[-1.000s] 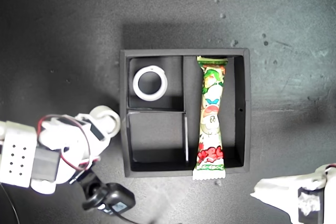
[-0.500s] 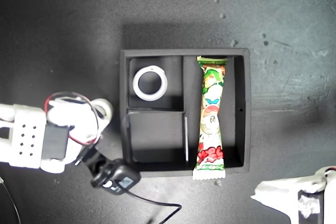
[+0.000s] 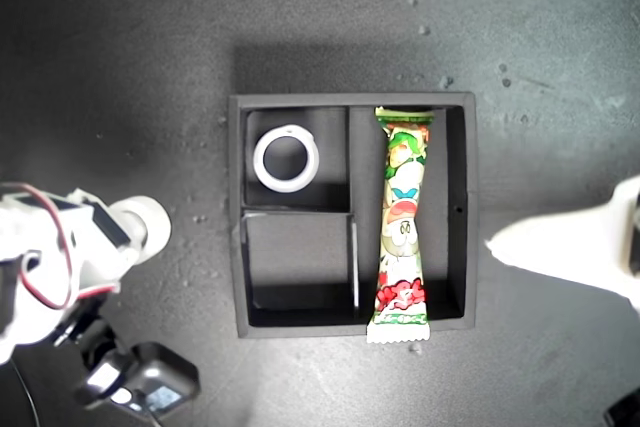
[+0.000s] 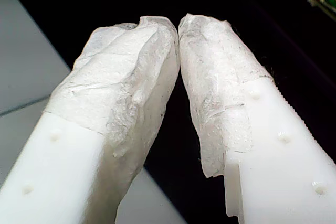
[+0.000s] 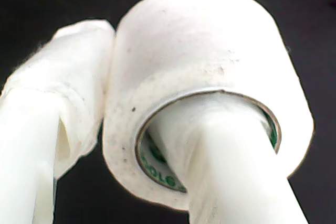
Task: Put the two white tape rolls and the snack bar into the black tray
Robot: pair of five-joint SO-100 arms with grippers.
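Clamped on a white tape roll (image 5: 210, 82), my second gripper (image 5: 152, 129) had one finger (image 5: 231, 182) threaded through the roll's open centre and the other taped finger (image 5: 63, 103) pressed against its outer wall. In the exterior view that held roll (image 3: 143, 223) sat at the tip of the arm on the view's left, clear of the black tray (image 3: 236, 247) and just left of its left wall. The other white tape roll (image 3: 286, 159) lay flat in the tray's far-left small compartment, while the near-left small compartment held nothing. The snack bar (image 3: 402, 227) lay lengthwise in the long compartment on the exterior view's right, its near crimped end resting over the tray's near wall. My first gripper (image 4: 179, 24) had its two tape-wrapped fingertips (image 4: 136, 61) drawn together, almost touching, with nothing between them; in the exterior view it (image 3: 495, 244) pointed in from the view's right edge, just right of the tray.
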